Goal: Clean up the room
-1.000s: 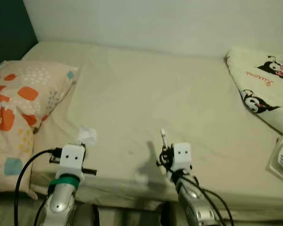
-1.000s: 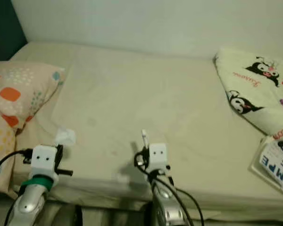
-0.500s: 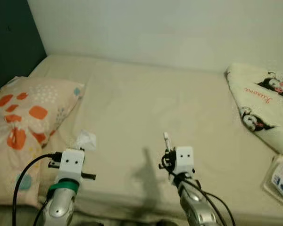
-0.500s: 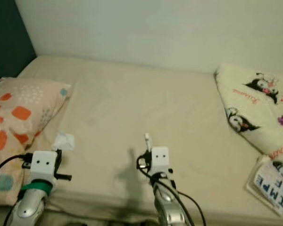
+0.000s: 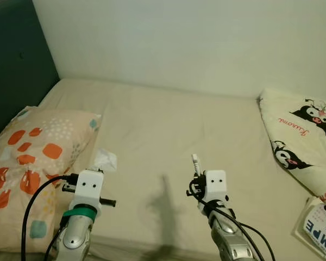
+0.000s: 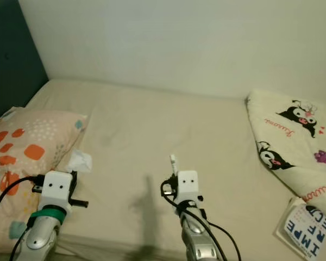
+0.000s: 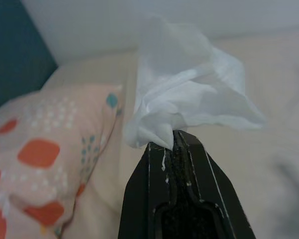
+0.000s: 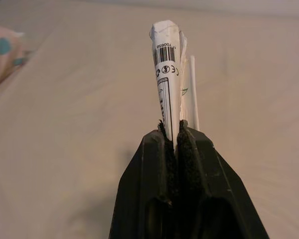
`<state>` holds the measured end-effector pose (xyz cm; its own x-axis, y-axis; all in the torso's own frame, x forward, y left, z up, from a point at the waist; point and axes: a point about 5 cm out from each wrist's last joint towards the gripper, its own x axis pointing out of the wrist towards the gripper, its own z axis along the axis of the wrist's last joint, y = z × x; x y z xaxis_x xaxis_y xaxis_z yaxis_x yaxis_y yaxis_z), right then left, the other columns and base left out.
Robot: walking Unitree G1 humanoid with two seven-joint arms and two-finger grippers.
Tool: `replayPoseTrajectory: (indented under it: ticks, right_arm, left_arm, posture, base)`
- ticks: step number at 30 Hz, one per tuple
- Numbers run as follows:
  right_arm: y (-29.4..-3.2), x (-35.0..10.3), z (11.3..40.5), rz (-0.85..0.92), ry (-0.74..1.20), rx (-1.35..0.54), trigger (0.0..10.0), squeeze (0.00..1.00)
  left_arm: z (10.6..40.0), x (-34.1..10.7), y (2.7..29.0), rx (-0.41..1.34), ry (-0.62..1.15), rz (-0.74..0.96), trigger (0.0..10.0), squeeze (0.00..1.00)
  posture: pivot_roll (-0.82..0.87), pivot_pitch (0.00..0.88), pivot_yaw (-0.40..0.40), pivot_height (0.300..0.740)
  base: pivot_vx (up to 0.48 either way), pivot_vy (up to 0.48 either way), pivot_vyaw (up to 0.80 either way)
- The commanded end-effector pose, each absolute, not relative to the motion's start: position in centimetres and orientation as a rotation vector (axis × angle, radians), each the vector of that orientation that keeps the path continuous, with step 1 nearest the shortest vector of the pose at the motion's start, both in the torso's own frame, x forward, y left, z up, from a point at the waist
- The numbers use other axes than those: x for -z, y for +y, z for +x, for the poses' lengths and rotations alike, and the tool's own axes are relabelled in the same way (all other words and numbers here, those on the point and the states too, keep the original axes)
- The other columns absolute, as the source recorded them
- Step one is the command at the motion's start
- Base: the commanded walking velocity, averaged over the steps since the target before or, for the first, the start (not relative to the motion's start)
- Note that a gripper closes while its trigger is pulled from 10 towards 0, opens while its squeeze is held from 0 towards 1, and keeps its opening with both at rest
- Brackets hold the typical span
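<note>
soft crumpled tissue, printed paper wrapper

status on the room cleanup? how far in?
Mid-job. In hand: left gripper shut on a crumpled white tissue, right gripper shut on a folded paper wrapper, both held over the bed. Left: neither piece is binned yet, and a printed booklet lies at the bed's corner.

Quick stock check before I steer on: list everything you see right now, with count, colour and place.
bed: one, cream sheet, spanning the view against the wall.
pillow: one, peach with orange patches, bed's left end.
blanket: one, cream with black cartoon figures, bed's right end.
box: one, white with dark lettering, right edge below the blanket.
tissue: one, white, crumpled, pinched in the left pincer.
wrapper: one, white, barcode printed, clamped in the right pincer.
arms: two, silver, raised over the bed's near edge.
</note>
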<state>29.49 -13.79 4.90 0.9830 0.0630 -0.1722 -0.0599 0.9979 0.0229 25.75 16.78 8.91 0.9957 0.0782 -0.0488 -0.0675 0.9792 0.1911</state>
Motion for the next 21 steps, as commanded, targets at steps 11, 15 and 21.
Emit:
replayPoseTrajectory:
  ticks: [11, 15, 21]
  right_arm:
    - [-15.1, -3.0, 28.2, 0.001, 0.253, 0.018, 10.0, 0.00]
    - [-16.6, -2.6, 27.2, -0.045, 0.250, 0.100, 10.0, 0.00]
    - [-17.5, -2.4, 25.5, -0.024, 0.244, 0.115, 10.0, 0.00]
  left_arm:
    - [25.7, -7.3, 16.9, -0.040, 0.146, 0.168, 10.0, 0.00]
    - [25.7, -6.8, 15.9, 0.031, 0.168, 0.175, 10.0, 0.00]
    - [24.9, -6.3, 15.9, 0.019, 0.178, 0.171, 10.0, 0.00]
  posture:
    - [0.10, 0.000, 0.001, 0.740]
    - [0.10, 0.000, 0.004, 0.740]
    - [0.08, 0.000, 0.014, 0.740]
  base:
    - [0.000, 0.000, 0.00]
    - [0.000, 0.000, 0.00]
    - [0.000, 0.000, 0.00]
